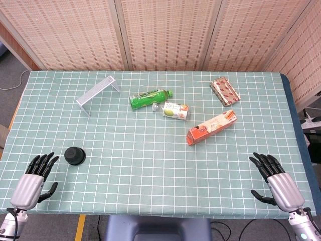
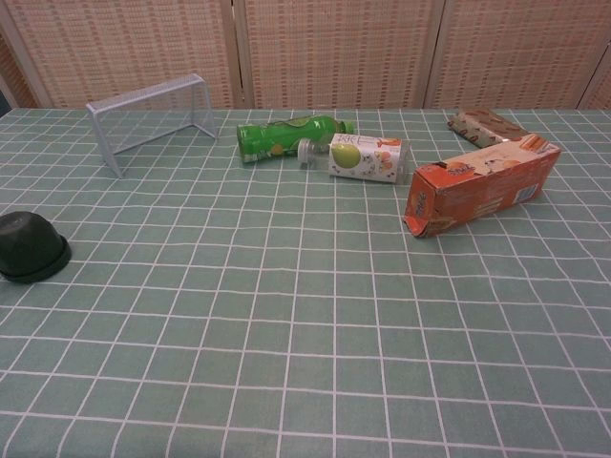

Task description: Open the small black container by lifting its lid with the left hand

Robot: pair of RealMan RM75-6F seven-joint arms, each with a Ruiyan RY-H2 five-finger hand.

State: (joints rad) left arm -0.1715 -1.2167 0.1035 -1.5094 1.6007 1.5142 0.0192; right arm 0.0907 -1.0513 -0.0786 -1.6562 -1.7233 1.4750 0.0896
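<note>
The small black container (image 1: pixel 74 155) stands with its lid on at the front left of the green checked table; the chest view shows the container (image 2: pixel 31 247) at its far left edge. My left hand (image 1: pixel 35 178) hovers level above the table near the table's front left corner, fingers spread and holding nothing, a short way left of and nearer than the container. At the front right corner my right hand (image 1: pixel 276 181) hovers the same way, fingers apart and empty. Neither hand shows in the chest view.
A wire rack (image 1: pixel 98 93) stands at the back left. A green bottle (image 1: pixel 149 98) and a smaller white bottle (image 1: pixel 173 111) lie mid-table. An orange carton (image 1: pixel 211 127) lies right of centre, a wrapped snack pack (image 1: pixel 224 91) behind it.
</note>
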